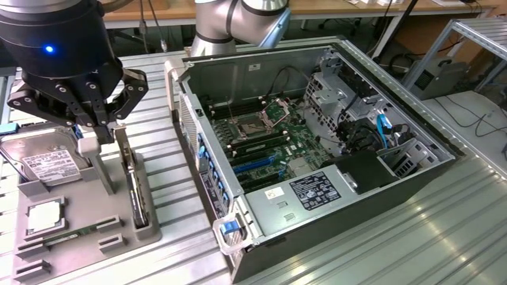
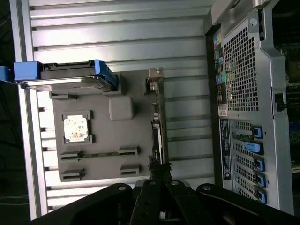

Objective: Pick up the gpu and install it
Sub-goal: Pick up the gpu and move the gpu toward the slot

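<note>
The gpu (image 1: 136,184) stands on its long edge in a slot at the side of the grey parts tray (image 1: 79,199) nearest the computer, silver bracket end toward the back. In the wrist view the gpu (image 2: 157,136) is a thin dark strip along the tray (image 2: 117,140) edge. My gripper (image 1: 105,135) hangs over the tray by the card's end away from the bracket, fingers together. From the wrist, the gripper (image 2: 159,171) tips meet right above one end of the card. I cannot tell whether they touch it.
The open computer case (image 1: 262,52) lies on the exterior view's right, motherboard and blue slots exposed; its rear grille (image 2: 239,70) faces the tray. The tray also holds a hard drive (image 1: 47,160), a processor (image 1: 45,217) and a memory stick (image 1: 71,233).
</note>
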You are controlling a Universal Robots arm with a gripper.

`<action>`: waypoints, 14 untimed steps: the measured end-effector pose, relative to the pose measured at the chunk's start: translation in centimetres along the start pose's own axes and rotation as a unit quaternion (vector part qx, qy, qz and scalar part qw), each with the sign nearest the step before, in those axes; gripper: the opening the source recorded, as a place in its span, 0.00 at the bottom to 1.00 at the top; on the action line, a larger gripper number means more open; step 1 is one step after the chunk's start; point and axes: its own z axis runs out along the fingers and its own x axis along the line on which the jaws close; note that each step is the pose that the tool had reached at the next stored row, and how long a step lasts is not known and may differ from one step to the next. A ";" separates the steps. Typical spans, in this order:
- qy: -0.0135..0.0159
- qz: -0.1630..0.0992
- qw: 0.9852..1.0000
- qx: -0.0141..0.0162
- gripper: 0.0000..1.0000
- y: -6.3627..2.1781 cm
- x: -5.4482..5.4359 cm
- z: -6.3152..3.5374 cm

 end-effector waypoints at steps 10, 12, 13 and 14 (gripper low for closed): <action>0.000 0.000 1.000 0.000 0.11 0.00 0.0 0.00; 0.000 0.000 1.000 0.000 0.11 0.00 0.0 0.00; 0.000 0.000 1.000 0.000 0.17 0.00 0.0 0.00; 0.000 0.000 1.000 0.000 0.17 0.00 0.0 0.00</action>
